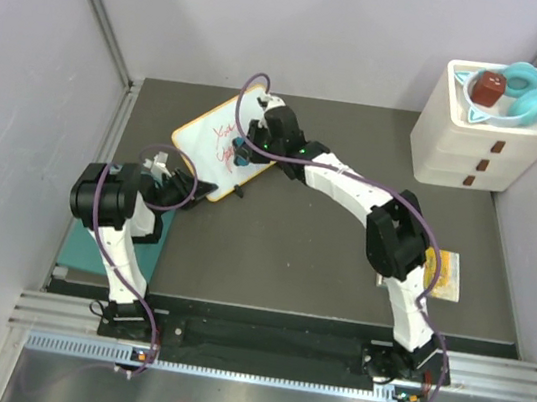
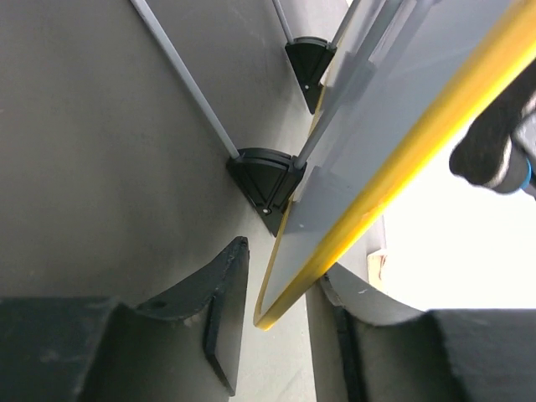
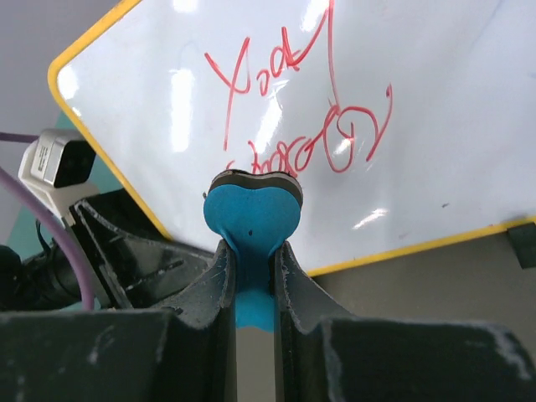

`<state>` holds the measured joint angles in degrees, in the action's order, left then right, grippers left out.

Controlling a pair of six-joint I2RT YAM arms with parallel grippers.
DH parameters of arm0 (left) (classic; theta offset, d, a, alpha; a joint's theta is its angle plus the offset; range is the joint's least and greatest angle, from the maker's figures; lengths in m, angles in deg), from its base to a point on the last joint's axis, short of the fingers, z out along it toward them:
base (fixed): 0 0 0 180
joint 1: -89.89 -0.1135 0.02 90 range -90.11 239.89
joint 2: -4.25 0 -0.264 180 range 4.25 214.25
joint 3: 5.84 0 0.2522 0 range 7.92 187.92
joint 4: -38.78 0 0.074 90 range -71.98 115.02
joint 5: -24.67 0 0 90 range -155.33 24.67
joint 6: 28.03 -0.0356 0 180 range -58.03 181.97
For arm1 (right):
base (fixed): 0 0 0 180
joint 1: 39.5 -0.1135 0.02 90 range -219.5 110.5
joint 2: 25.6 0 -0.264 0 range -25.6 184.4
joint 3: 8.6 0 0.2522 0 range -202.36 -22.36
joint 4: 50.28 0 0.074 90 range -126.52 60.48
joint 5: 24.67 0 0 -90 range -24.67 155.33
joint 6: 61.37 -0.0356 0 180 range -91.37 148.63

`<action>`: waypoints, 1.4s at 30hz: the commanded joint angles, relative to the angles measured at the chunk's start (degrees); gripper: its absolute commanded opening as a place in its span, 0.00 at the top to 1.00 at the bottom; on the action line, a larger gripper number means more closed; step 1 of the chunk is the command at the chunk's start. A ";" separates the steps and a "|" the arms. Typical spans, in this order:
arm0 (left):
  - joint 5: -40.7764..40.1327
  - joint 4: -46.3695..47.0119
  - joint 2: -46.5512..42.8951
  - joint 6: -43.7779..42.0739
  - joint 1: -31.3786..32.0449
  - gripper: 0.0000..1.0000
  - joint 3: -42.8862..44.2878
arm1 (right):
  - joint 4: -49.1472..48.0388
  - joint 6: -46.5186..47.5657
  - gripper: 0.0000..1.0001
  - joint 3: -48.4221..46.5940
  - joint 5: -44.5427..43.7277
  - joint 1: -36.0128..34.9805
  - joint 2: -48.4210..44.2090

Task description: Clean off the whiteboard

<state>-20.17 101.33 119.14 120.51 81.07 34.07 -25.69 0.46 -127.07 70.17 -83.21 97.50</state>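
The whiteboard [image 1: 202, 136] lies at the back left, white with an orange rim and red handwriting [image 3: 293, 126] on it. My right gripper [image 1: 246, 147] is shut on a blue heart-shaped eraser [image 3: 251, 209], whose dark pad is pressed on the board just below the writing. My left gripper [image 1: 182, 186] is open and straddles the board's near corner. In the left wrist view the orange rim [image 2: 402, 159] rests against the right finger [image 2: 360, 293], and the left finger [image 2: 218, 285] stands apart from the board's grey underside [image 2: 368, 100].
A white drawer unit [image 1: 460, 139] at the back right carries a teal item and a brown-red object. A teal mat [image 1: 152, 249] lies under the left arm. A colourful booklet [image 1: 449, 276] lies by the right arm. Grey walls enclose the table.
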 commanded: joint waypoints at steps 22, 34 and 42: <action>5.19 20.89 0.07 -2.91 1.96 0.66 1.36 | -9.42 4.61 1.00 -11.03 -14.87 -7.01 10.04; 5.55 20.81 0.07 -3.00 2.14 0.71 1.53 | -6.70 0.49 1.00 -16.32 -9.07 -4.20 16.63; 5.11 20.81 -0.11 -3.44 2.31 0.67 1.18 | -4.07 0.91 1.00 -16.32 -11.86 -0.77 17.16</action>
<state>-16.71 100.02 119.16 117.91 82.89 34.62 -31.50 0.49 -141.65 62.04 -86.53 113.26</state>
